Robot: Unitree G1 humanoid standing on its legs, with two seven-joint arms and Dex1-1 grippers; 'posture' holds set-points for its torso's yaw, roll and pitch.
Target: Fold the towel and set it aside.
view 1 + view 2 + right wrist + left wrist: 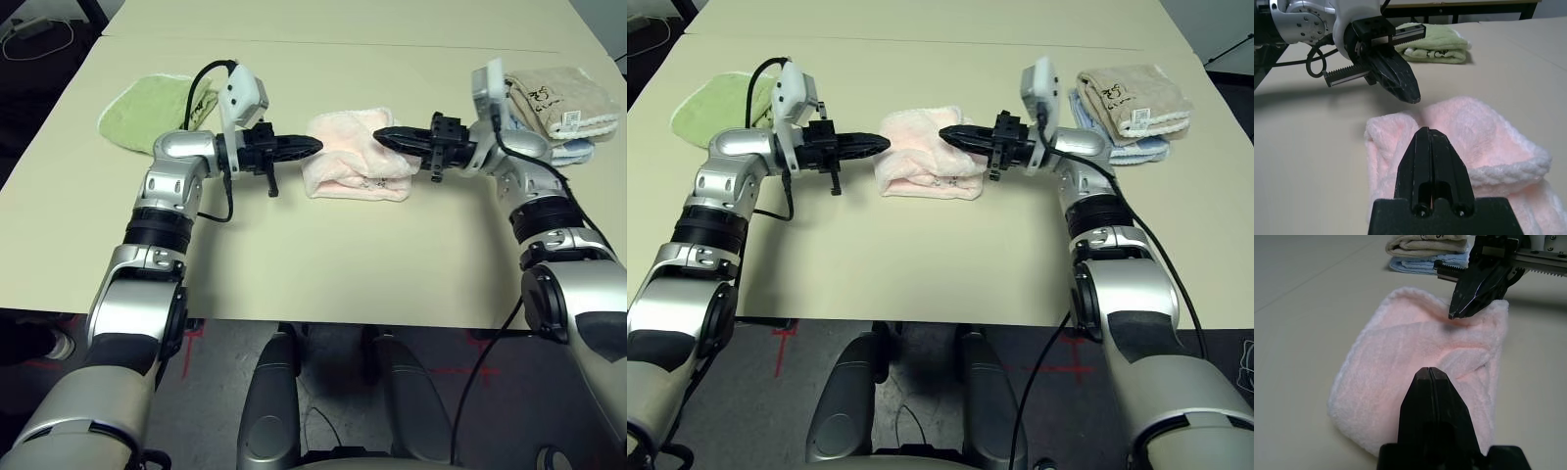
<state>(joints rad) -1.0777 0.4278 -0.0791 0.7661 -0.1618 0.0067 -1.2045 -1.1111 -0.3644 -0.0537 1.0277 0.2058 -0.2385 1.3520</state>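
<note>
The pink towel (355, 157) lies in the middle of the pale tabletop (323, 264), between my two arms. It is soft and fluffy, made of loopy terry cloth. It is folded over into a thick, puffy bundle with rounded corners. A bumpy white edging runs along its near fold. A small dark stitched mark shows on the front side.

My left gripper (312, 146) points sideways at the left edge of the towel. Its two black fingers are pressed together, and I cannot see any cloth between them. My right gripper (384, 137) points the other way, over the right part of the towel. Its fingers are pressed together too, with the tip just above the fluffy top. The two tips face each other across the towel.

A green folded towel (149, 108) lies flat on the tabletop behind my left arm. It has a curved edge. Behind my right arm sits a beige folded towel (556, 98) on top of a light blue folded towel (578, 149). The beige one has a small white tag on its side.
</note>
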